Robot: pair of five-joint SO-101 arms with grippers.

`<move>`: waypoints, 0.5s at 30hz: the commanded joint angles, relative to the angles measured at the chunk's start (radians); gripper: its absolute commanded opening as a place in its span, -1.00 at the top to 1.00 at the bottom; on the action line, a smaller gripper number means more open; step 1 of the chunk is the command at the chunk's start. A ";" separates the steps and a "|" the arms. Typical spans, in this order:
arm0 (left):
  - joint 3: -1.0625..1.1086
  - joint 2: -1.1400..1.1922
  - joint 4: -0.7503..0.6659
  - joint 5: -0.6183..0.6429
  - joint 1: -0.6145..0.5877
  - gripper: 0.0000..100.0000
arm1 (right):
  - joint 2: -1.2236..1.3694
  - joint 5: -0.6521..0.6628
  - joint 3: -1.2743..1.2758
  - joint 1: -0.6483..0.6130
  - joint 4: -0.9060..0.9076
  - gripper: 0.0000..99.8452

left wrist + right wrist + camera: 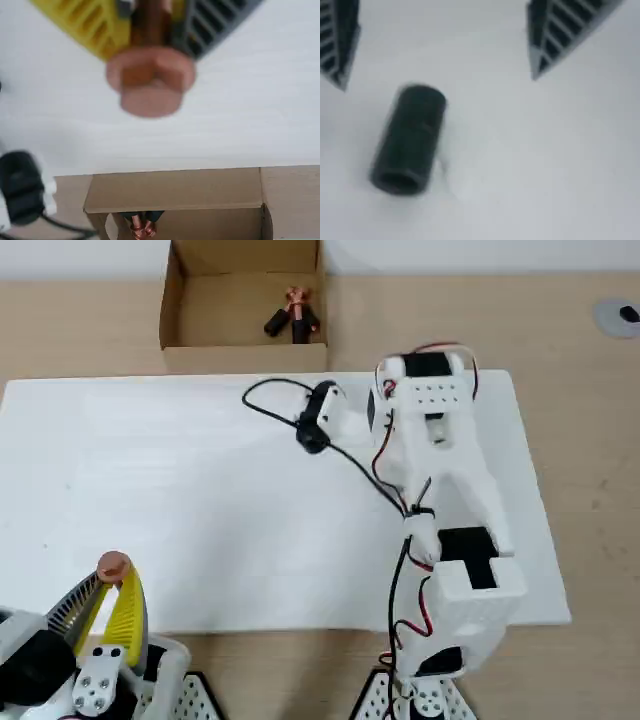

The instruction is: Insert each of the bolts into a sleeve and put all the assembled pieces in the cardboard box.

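Left gripper clamps 1 bolt at the mat's near edge. Right gripper, jaws wide, hangs over 1 sleeve lying flat. Risk: an off-centre close rolls the sleeve away.

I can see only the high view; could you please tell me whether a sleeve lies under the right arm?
Observer: Yes, a black sleeve lies on its side on the white mat there.
Operator: Thank you. Are the right jaws on it?
Observer: No, the right jaws stand wide open, clear of it.
Operator: And how does the left arm grip its bolt?
Observer: The left jaws are shut on the shank of the bolt, with the head sticking out past their tips.
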 commanded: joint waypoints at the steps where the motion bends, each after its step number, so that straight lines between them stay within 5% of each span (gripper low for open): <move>1: -0.018 -0.004 0.002 0.002 -0.015 0.99 | -0.054 0.014 0.070 -0.013 -0.069 0.43; 15: -0.018 -0.004 0.002 0.002 -0.020 0.99 | 0.197 0.009 -0.030 0.008 -0.106 0.43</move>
